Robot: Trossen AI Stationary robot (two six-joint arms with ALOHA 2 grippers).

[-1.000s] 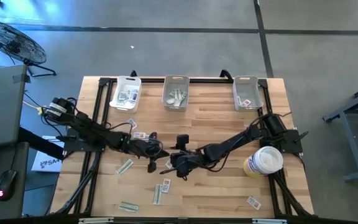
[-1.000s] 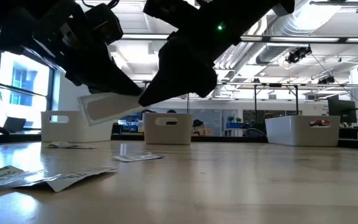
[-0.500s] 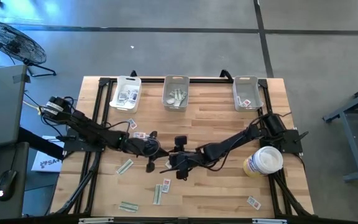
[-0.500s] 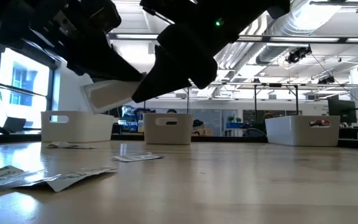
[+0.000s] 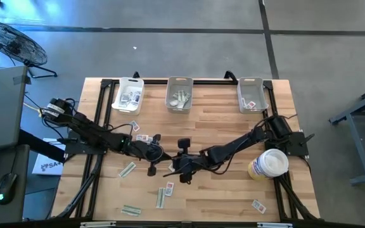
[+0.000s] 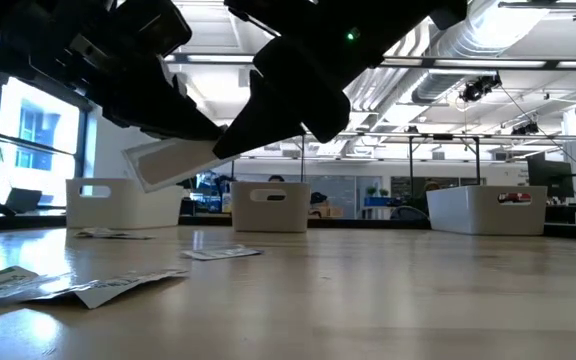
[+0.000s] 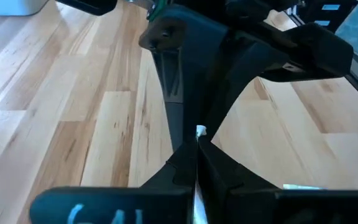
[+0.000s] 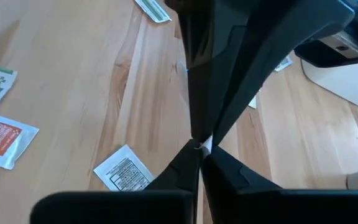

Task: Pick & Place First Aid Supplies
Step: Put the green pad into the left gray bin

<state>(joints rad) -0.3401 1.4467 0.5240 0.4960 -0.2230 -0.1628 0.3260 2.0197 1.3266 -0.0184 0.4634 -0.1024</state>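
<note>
Packet [image 6: 173,160] seemingly airborne, low view only

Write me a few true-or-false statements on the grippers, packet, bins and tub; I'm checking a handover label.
1. The left gripper and right gripper meet over the middle of the table. True.
2. The packet between them lies flat on the wood. False: it is held in the air, clear of the table.
3. Three bins stand in a row along the far edge. True.
4. The tub stands beside the left arm. False: it stands on the right side, by the right arm's base.
5. All the bins are bare. False: each holds some packets.
</note>
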